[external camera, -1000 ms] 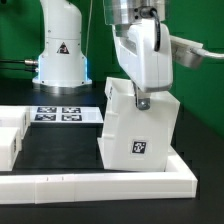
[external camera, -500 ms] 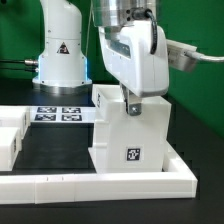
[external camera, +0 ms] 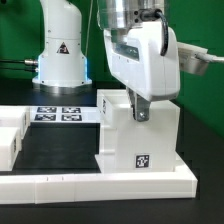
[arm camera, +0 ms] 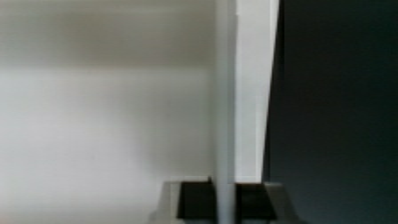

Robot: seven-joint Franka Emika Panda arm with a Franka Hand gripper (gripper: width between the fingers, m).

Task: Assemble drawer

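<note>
The white cube casing (external camera: 140,140) stands upright on the black mat at the exterior view's right, a square marker tag low on its front face. My gripper (external camera: 140,108) comes down from above and is shut on the casing's top wall. In the wrist view the thin white wall (arm camera: 226,100) runs between my two dark fingertips (arm camera: 199,200), with my gripper (arm camera: 228,200) closed on it. A white open box, perhaps the drawer (external camera: 10,135), sits cut off at the exterior view's left edge; no knob shows.
The marker board (external camera: 58,113) lies at the back of the mat. The low white border wall (external camera: 100,183) runs along the front and right. The arm's white base (external camera: 60,55) stands behind the board. Green backdrop behind.
The casing was tilted a second ago; it has come down and straightened in my grip, shifting first left, then back right. Its marker tag now sits lower.
</note>
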